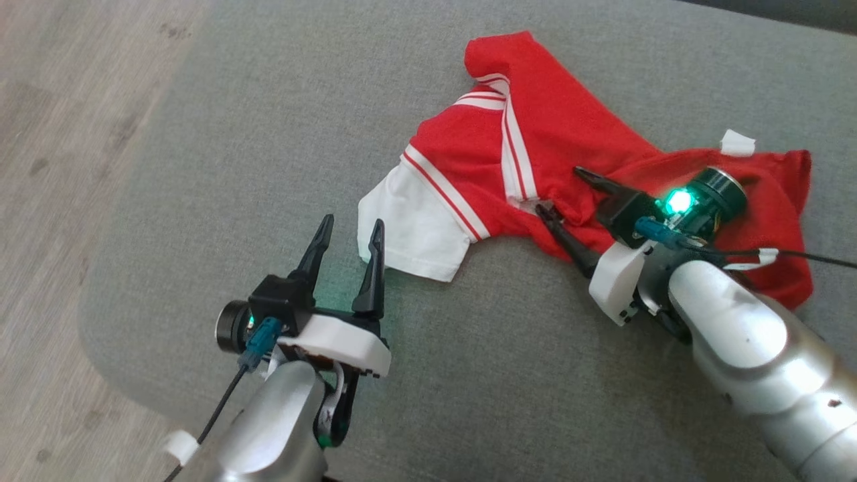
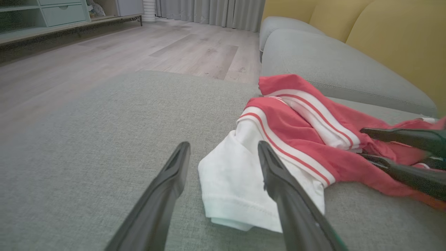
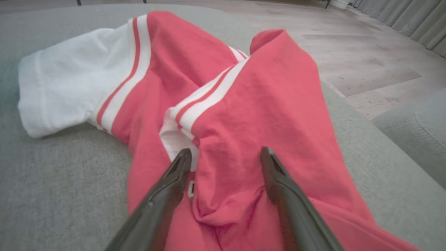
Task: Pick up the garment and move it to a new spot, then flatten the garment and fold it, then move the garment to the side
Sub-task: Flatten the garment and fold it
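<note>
The garment [image 1: 562, 144] is a red shirt with white stripes and a white sleeve [image 1: 412, 224], lying crumpled on the grey cushion [image 1: 268, 134]. My right gripper [image 1: 564, 192] is open, its fingers straddling a raised fold of red cloth near the collar; the right wrist view shows that fold [image 3: 226, 181] between the two fingers. My left gripper [image 1: 351, 231] is open just left of the white sleeve's edge, above the cushion. In the left wrist view the sleeve [image 2: 233, 181] lies between and beyond the fingers, and the right gripper's fingers [image 2: 400, 136] rest on the red cloth.
The cushion's rounded edge [image 1: 100, 294] drops to wooden floor [image 1: 60, 167] on the left. A second grey seat with a yellow backrest [image 2: 383, 31] stands beyond the garment. Bare cushion [image 1: 469, 375] spreads in front of the shirt.
</note>
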